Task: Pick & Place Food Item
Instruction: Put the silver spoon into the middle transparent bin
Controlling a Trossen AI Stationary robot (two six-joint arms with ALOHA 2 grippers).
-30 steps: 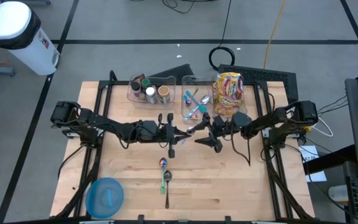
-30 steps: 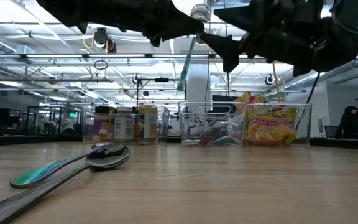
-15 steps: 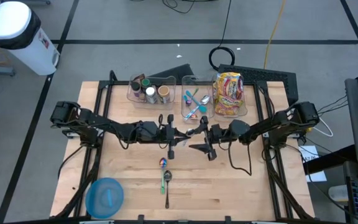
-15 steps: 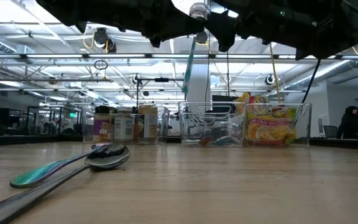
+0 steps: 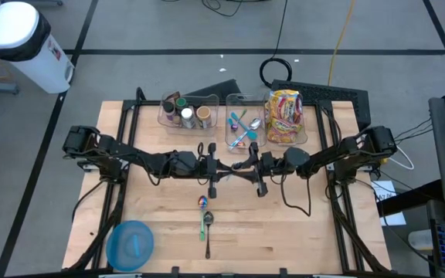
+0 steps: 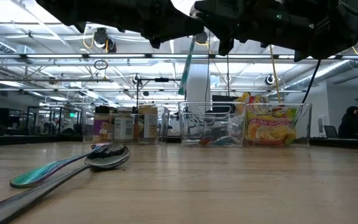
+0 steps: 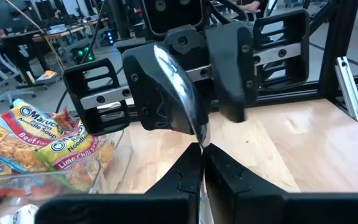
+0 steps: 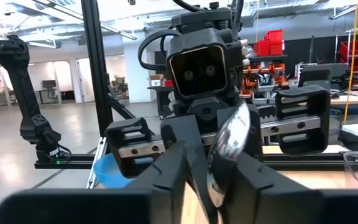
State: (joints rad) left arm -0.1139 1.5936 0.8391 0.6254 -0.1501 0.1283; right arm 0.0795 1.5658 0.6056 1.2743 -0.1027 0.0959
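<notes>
A metal spoon (image 7: 178, 93) hangs in the air over the table's middle, between my two grippers, which meet tip to tip. My left gripper (image 7: 202, 152) (image 5: 227, 168) comes from the table's left and is shut on the spoon. My right gripper (image 8: 219, 165) (image 5: 244, 169) comes from the right and is closed around the spoon's bowl (image 8: 230, 140). The food, yellow noodle packets (image 5: 284, 116), stands in a clear bin at the far edge, touched by neither gripper. My left gripper pinches the spoon's neck (image 7: 201, 144), just below the bowl, between its two fingers. The fingers lie level, coming from the table's left. The bowl sticks out beyond them, clear of the table. My right gripper has the spoon's bowl (image 8: 227, 149) between its two fingers (image 8: 180, 163), one on each face. It comes about level from the table's right, opposite my left gripper. The spoon is lifted clear of the table.
Two more spoons (image 5: 206, 224) (image 6: 73, 165) lie on the table near its middle, toward the near edge. A blue bowl (image 5: 130, 243) sits at the near left corner. At the far edge stand clear bins with jars (image 5: 184, 113) and utensils (image 5: 243, 127).
My right gripper has swung toward the table's near edge and toward my left gripper, rolled a little, and brought its wide-open fingers together around the spoon's bowl. My left gripper and the spoon have kept still.
</notes>
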